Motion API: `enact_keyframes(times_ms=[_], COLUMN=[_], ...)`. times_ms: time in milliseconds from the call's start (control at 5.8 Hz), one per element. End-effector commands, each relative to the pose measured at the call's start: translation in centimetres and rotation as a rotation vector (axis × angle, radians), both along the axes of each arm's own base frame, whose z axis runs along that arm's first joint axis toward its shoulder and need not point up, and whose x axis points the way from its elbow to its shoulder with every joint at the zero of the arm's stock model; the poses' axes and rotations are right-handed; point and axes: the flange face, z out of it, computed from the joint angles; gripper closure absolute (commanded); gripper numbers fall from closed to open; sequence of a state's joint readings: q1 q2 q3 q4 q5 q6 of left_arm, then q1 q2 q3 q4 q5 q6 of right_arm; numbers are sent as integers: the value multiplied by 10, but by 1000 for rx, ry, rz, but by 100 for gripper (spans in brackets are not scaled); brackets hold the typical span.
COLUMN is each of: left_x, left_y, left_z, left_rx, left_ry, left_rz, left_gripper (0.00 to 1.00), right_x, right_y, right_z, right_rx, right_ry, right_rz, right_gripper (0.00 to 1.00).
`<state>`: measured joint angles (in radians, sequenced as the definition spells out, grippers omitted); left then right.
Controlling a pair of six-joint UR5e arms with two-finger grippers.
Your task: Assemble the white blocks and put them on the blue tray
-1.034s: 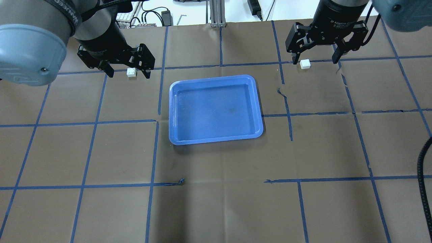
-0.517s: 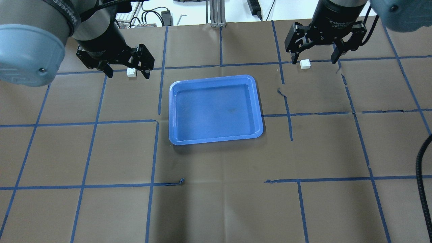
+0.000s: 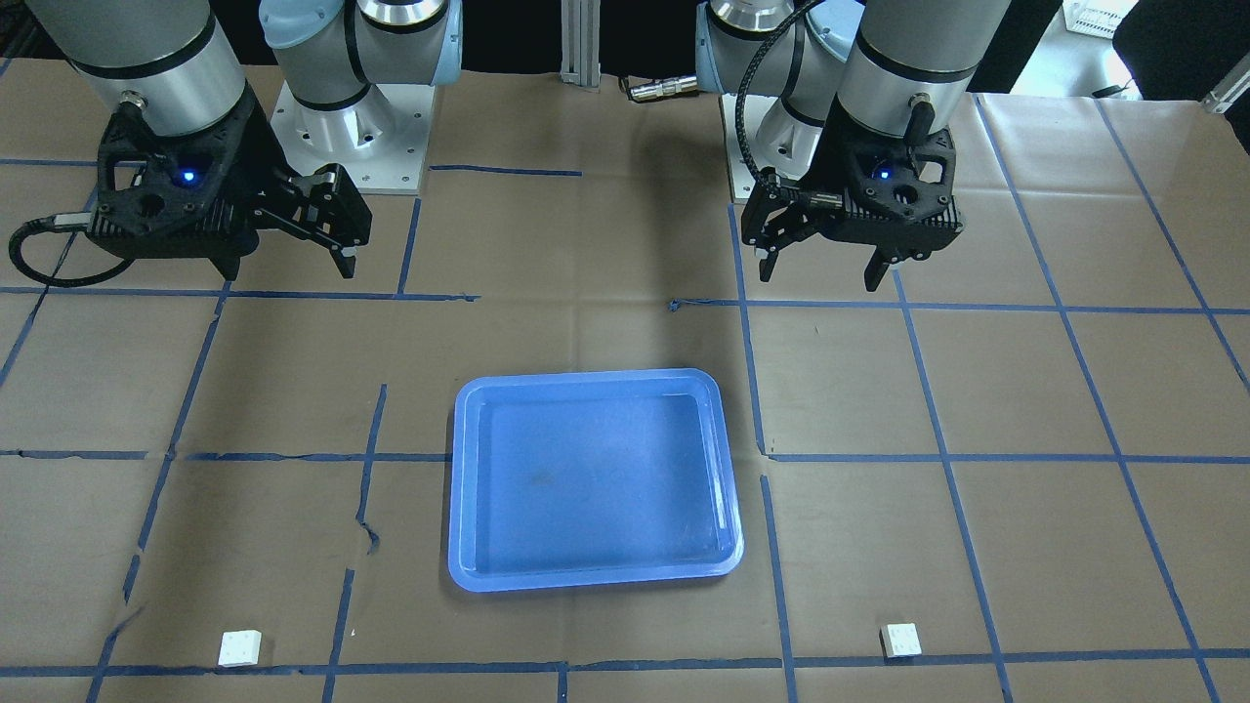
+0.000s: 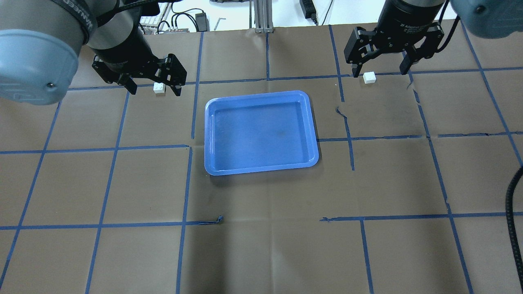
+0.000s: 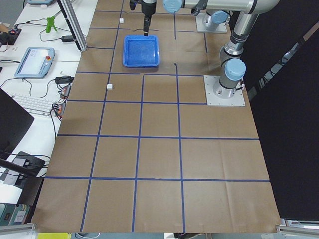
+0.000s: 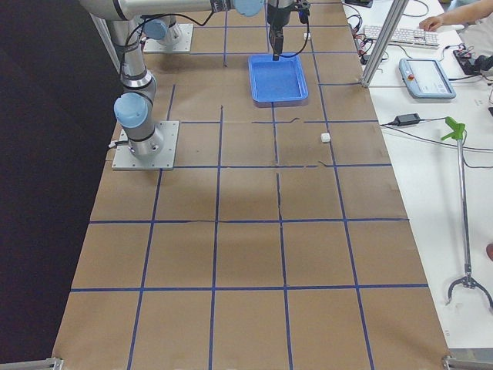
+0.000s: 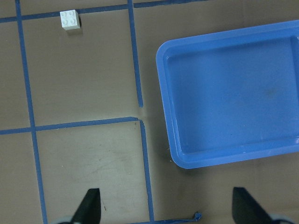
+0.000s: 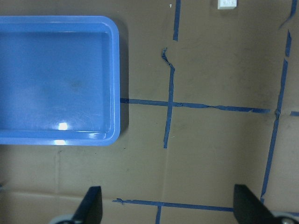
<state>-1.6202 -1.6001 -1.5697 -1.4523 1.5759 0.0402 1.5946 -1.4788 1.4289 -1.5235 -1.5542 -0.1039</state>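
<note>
Since left hand (image 3: 818,278) and right hand (image 4: 382,73) hang spread wide, it's pre-grab: each must reach its small white studded plastic brick (image 3: 900,640) (image 3: 239,647) beyond the rectangular blue plastic tray (image 3: 457,469).

No real shifts show. In the overhead view the left gripper (image 4: 154,90) shows about where it was. Its black body still covers part of the left white block (image 4: 159,88). The right gripper (image 4: 380,74) also shows in about the same place. Can't tell whether either one rose or slid outward.
</note>
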Motion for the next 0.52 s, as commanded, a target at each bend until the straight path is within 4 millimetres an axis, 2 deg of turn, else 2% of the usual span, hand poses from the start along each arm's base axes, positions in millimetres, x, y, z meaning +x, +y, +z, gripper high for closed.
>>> enact_keyframes(times_ms=[0,172,345], left_x=[43,100,136], left_y=[-30,-88,-166], left_z=[-21,-70,-142], left_rx=[29,50,9], left_ry=[-4,-7,-10], left_rz=[49,38,57], left_gripper=[0,0,0], right_x=[-3,-2,-8], right_y=[-6,-11,-21], right_z=[-9,-16,-27], right_rx=[10,14,25], right_ry=[6,1,-17], right_rz=[358,554,713], right_gripper=[0,0,0])
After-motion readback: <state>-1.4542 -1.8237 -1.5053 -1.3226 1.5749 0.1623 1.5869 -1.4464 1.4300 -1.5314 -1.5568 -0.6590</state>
